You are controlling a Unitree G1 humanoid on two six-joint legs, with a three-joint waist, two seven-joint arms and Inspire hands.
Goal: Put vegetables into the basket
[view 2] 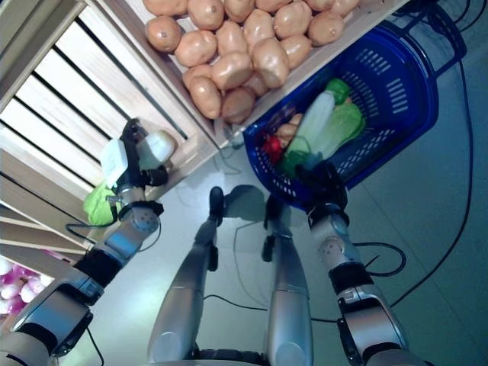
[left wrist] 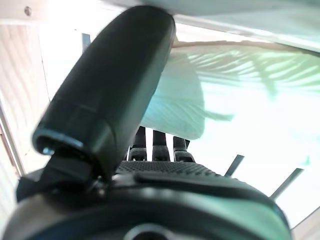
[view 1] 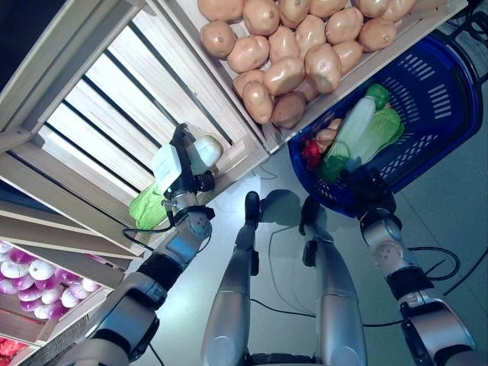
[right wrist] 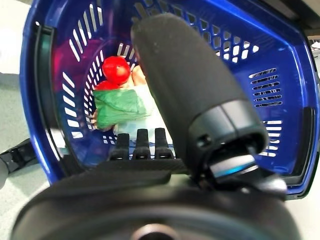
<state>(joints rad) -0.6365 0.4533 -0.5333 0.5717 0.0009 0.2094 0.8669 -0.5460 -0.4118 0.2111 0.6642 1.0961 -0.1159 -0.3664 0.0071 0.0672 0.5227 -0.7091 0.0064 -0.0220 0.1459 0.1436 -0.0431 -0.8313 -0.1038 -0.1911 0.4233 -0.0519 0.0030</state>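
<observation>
— Cabbage (view 1: 171, 183) position?
— Between open fingers of left hand (view 1: 181, 174) at crate (view 1: 91, 114) edge, long axis running leaf-down toward arm.
— Basket (view 1: 435, 91)?
— Rightward, right hand (view 1: 370, 191) open over rim.

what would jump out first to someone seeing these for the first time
Probably the blue basket at the robot's right, with the open right hand over its near rim and already holding leafy greens and something red. Next, the heap of potatoes in the wooden crate just left of it. Then the left hand, open around a pale green-leafed cabbage in the crate's slatted section.
</observation>
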